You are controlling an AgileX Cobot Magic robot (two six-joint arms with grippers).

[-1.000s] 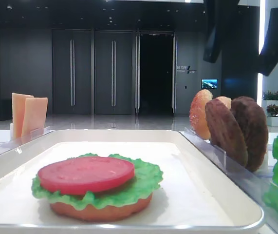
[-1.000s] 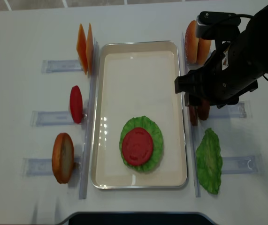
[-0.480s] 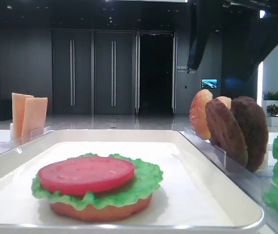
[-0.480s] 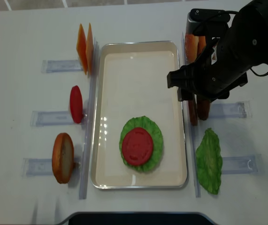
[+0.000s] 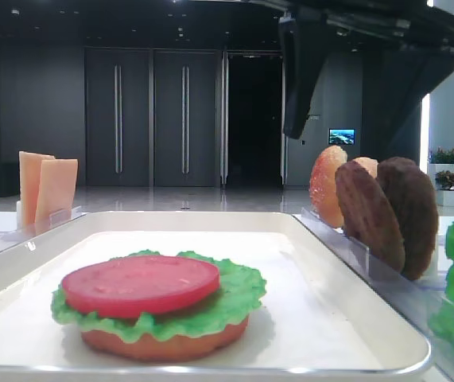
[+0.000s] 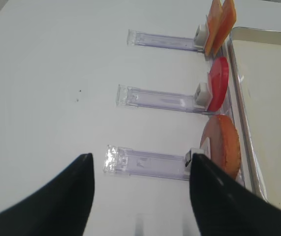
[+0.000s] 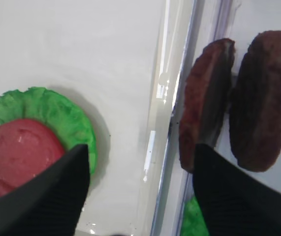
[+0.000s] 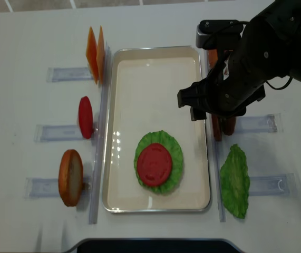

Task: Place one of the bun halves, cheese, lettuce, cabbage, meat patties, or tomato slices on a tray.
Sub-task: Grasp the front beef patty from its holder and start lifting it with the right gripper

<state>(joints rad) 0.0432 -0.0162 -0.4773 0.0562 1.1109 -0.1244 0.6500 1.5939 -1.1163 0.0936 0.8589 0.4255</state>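
Meat patties [image 7: 238, 113], two dark brown discs, stand on edge in a clear rack [image 8: 255, 124] just right of the white tray [image 8: 155, 68]. On the tray lies a bun half topped with lettuce [image 8: 167, 143] and a tomato slice [image 8: 154, 164]. Above the tray's right rim, the right gripper [image 7: 138, 189] hangs spread and empty. The left gripper [image 6: 140, 194] hangs spread and empty above the table.

Clear racks [image 8: 68, 74] (on white table [image 8: 23, 42])
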